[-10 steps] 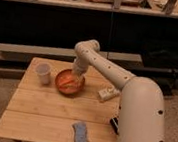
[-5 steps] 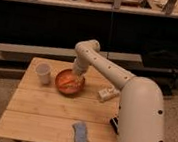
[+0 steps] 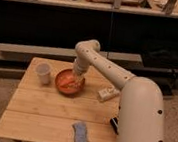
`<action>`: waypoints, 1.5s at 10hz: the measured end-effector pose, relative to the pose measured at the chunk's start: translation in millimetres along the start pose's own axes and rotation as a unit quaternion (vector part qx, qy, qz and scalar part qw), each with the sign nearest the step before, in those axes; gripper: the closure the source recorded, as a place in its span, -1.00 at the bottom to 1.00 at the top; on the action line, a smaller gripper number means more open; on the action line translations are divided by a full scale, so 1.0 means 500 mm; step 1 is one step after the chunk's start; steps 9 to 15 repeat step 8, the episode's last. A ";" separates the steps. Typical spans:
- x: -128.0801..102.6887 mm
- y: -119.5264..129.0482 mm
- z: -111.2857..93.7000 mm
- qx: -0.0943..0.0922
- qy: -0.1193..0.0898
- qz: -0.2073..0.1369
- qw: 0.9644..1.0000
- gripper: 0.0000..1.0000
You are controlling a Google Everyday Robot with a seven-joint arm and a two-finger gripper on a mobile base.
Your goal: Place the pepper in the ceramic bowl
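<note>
- End effector [image 3: 76, 79] sits low over the bowl [image 3: 70, 82], centre-left of frame; grip state: cannot tell.
- Pepper [image 3: 68, 84] appears inside the bowl.
- Best: release gently, lift straight up, avoiding the cup [image 3: 43, 73].

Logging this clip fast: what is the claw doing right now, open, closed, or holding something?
Claw: down inside the ceramic bowl, right at the pepper; whether it grips the pepper cannot be told.
</note>
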 end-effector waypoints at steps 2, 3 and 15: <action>0.000 -0.001 0.000 0.000 0.000 0.000 1.000 -0.07; 0.001 -0.001 0.000 -0.001 0.000 0.000 1.000 -0.07; 0.000 -0.002 -0.006 -0.001 -0.001 0.000 1.000 -0.28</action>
